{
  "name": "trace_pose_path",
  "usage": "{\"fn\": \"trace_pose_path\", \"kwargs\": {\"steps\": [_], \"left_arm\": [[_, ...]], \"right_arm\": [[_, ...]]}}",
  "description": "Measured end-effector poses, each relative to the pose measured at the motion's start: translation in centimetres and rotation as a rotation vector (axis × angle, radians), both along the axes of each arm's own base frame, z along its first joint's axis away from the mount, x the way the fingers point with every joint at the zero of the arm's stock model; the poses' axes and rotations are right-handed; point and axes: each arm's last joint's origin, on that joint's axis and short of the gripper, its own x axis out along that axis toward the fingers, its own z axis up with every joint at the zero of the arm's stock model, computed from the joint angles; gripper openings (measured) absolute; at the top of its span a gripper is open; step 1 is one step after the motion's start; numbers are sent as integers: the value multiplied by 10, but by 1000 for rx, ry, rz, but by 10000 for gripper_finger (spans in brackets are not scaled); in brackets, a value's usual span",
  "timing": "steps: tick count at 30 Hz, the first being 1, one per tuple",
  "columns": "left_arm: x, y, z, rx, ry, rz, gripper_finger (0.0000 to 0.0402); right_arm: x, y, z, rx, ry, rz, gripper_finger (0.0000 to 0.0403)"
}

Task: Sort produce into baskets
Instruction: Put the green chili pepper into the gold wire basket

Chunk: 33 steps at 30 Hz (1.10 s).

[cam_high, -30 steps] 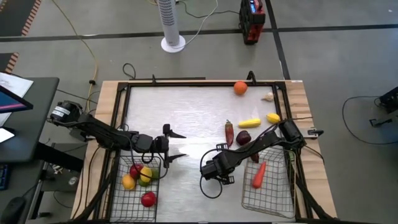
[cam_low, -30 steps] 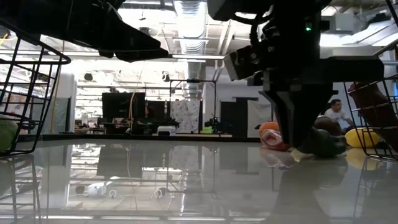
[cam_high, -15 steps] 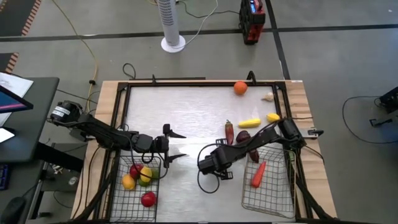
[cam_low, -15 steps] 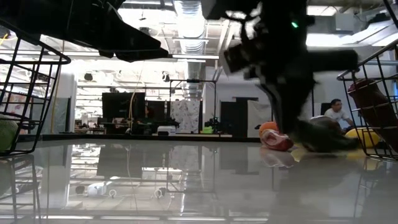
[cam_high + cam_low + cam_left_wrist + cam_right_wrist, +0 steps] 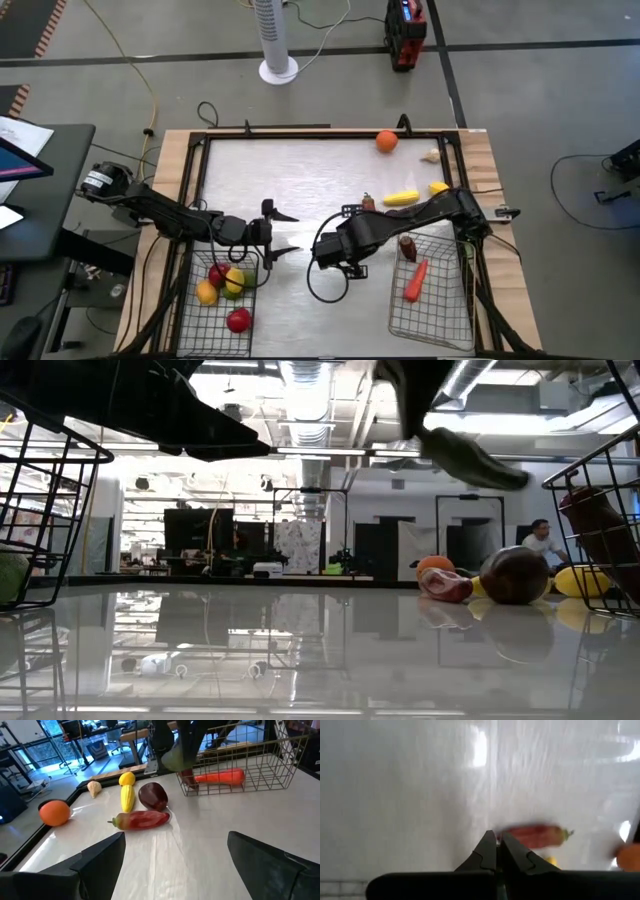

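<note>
Right tool pinched together on a dark green vegetable over mid-table; left tool spread apart beside the left basket.

The right tool (image 5: 496, 851) hangs above the table (image 5: 300, 180), near the red pepper (image 5: 141, 819), plum (image 5: 152, 795) and corn (image 5: 127, 797). The left tool (image 5: 283, 232) waits by the left basket (image 5: 185, 310) of fruit; the right basket (image 5: 450, 315) holds a carrot (image 5: 415, 282).
</note>
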Motion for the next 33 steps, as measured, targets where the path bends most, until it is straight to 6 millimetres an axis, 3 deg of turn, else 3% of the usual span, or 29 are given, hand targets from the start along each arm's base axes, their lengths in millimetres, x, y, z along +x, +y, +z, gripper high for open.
{"fn": "trace_pose_path", "kwargs": {"steps": [6,13,18,22,26,33], "left_arm": [[0,0,0,-5,0,1,341],[0,0,-1,-6,7,2,341],[0,0,-1,-25,7,5,341],[0,0,-1,-47,10,9,341],[0,0,-1,-65,8,1,341],[0,0,1,-71,-12,0,341]], "right_arm": [[-1,7,45,54,-169,32,31],[-28,13,76,347,-195,-111,31],[-53,25,75,363,-163,-200,35],[-84,34,70,331,-145,-295,38],[-118,41,52,286,-98,-446,43],[-160,41,24,225,-57,-679,110]]}}
